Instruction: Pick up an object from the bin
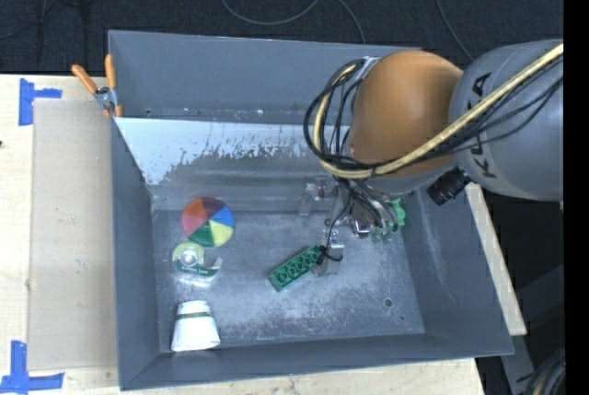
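Down low mid-bin (386, 315) with the end effector (329, 253), touching the brick's (294, 270) 3 o'clock end. Can't tell grip width. Ball (208, 221) out at 9 o'clock, cup (195, 327) at 7.

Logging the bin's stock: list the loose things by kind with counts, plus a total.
Multicoloured ball: 1
Clear roll with green inside: 1
White cup: 1
Green studded brick: 1
Total: 4, leaving out a half-hidden green bit beside the end effector.
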Motion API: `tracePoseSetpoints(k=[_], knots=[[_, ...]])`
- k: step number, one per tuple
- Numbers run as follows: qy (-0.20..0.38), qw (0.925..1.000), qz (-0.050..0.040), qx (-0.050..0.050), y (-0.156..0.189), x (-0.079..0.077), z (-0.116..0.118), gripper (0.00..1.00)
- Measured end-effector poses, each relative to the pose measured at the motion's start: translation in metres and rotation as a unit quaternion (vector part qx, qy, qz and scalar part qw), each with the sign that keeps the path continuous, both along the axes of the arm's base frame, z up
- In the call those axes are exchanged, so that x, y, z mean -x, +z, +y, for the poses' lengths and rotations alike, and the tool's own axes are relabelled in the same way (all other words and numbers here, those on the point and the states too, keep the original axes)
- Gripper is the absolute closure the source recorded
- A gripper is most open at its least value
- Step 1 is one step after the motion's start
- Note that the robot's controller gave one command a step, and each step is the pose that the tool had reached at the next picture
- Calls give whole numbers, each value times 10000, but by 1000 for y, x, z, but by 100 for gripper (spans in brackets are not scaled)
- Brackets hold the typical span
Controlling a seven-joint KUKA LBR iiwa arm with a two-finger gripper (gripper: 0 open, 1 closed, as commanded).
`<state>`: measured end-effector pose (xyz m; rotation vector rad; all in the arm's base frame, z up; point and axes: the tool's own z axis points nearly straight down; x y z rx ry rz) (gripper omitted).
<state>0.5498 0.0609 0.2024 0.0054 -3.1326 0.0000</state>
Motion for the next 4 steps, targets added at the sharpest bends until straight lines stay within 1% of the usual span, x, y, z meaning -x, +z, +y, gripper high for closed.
tracePoseSetpoints(k=[1, 2, 3, 4], knots=[[-8, 10000, -36, -3, 5, -1, 0, 0], [357, 9993, -52, -5, -24, 5, -4, 0], [145, 9999, -24, -6, -62, 16, -16, 0], [-95, 9999, -51, -4, -118, 20, -7, 0]])
